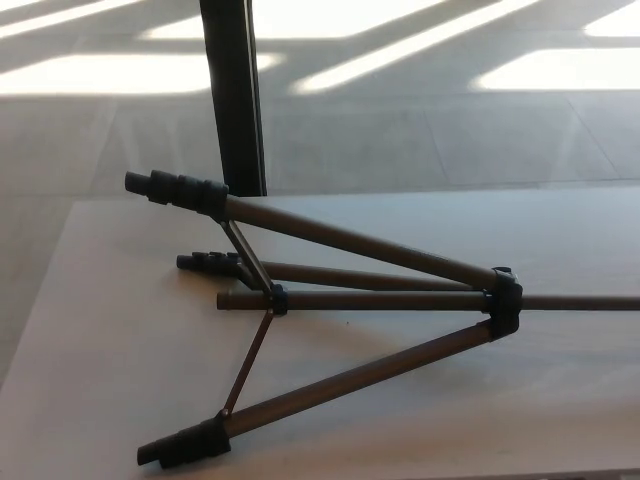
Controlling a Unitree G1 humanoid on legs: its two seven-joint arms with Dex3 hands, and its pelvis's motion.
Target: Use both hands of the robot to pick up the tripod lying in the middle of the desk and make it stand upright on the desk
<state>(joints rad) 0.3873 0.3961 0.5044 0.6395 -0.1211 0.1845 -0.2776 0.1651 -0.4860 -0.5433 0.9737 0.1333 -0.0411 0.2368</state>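
The tripod (350, 300) lies on its side in the middle of the pale desk (110, 330). Its three brown legs are spread, with their black feet pointing to the left at the upper left (170, 188), the middle left (205, 263) and the lower left (185, 443). The legs meet at a black hub (503, 300) on the right. The centre column (580, 302) runs on from the hub past the right edge of the picture. Thin braces join the legs to a collar (276, 298). Neither hand shows in the head view.
A dark upright post (235, 95) stands behind the desk's far edge, just past the tripod's upper foot. Beyond it lies a grey floor with bright patches of sunlight (120, 72). The desk's near edge runs along the bottom of the picture.
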